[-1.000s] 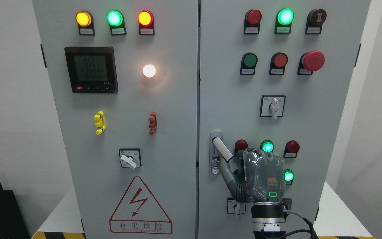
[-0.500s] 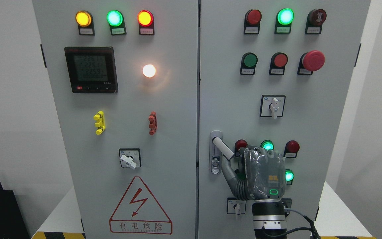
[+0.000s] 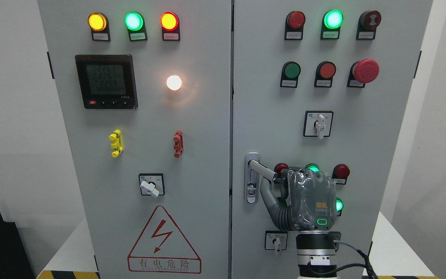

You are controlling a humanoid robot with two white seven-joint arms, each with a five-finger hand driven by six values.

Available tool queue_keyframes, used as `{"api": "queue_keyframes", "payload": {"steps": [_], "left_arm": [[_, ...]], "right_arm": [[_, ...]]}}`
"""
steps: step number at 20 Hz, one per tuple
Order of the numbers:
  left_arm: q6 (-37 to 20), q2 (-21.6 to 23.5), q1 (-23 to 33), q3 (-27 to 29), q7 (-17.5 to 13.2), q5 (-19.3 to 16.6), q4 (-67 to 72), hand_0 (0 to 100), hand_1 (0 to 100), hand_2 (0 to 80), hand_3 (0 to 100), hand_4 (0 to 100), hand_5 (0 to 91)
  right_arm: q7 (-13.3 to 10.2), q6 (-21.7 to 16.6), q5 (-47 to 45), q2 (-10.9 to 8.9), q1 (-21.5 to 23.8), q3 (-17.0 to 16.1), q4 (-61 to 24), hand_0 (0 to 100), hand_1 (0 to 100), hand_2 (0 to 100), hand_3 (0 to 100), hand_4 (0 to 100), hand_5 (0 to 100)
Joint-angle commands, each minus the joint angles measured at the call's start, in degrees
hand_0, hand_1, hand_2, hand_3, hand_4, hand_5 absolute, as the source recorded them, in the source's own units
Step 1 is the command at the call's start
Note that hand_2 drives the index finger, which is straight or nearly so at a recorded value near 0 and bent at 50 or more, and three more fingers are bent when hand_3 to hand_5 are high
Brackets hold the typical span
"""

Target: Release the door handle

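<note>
The door handle (image 3: 262, 169) stood swung out from its lock plate (image 3: 251, 178), slanting down to the upper left of the right hand (image 3: 309, 201); the thumb (image 3: 266, 192) lay under its free end, touching or nearly so; whether the fingers were curled could not be told; release judged unfinished; the next move calls for drawing the hand clear of the cabinet door (image 3: 385, 128).

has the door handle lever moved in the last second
Yes. The door handle has swung up toward horizontal: its free end now reaches the red lamp, well above where it was. The robot hand is beside it.
</note>
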Motion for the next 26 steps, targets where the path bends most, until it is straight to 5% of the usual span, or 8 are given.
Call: {"api": "queue_keyframes", "payload": {"steps": [1, 15, 20, 22, 24, 26], "left_arm": [[0.0, 0.0, 0.0, -0.7, 0.0, 0.0, -0.9, 12, 39, 0.0, 0, 0, 0.0], [0.0, 0.0, 0.0, -0.7, 0.0, 0.0, -0.9, 12, 39, 0.0, 0, 0, 0.0], [0.0, 0.0, 0.0, -0.7, 0.0, 0.0, -0.9, 12, 39, 0.0, 0, 0, 0.0], [0.0, 0.0, 0.0, -0.7, 0.0, 0.0, -0.9, 12, 39, 0.0, 0, 0, 0.0], [0.0, 0.0, 0.0, -0.7, 0.0, -0.1, -0.9, 12, 39, 0.0, 0, 0, 0.0], [0.0, 0.0, 0.0, -0.7, 0.0, 0.0, -0.9, 12, 39, 0.0, 0, 0, 0.0]], "right_arm": [[-0.1, 0.0, 0.0, 0.06, -0.2, -0.5, -0.5, 53, 46, 100, 100, 100, 97], [-0.6, -0.5, 0.0, 0.06, 1.5, -0.5, -1.5, 53, 46, 100, 100, 100, 97], [-5.4, -1.7, -0.4, -0.03, 5.4, -1.7, -2.8, 55, 44, 98, 100, 100, 96], [-6.8, -2.7, -0.4, -0.29, 7.5, -2.6, -5.0, 57, 44, 88, 100, 94, 93], [-6.8, -4.8, -0.3, -0.56, 10.5, -3.6, -8.3, 57, 43, 67, 100, 80, 79], [-6.5, -6.5, -0.4, -0.56, 12.6, -5.9, -10.5, 58, 40, 35, 59, 48, 47]]}}
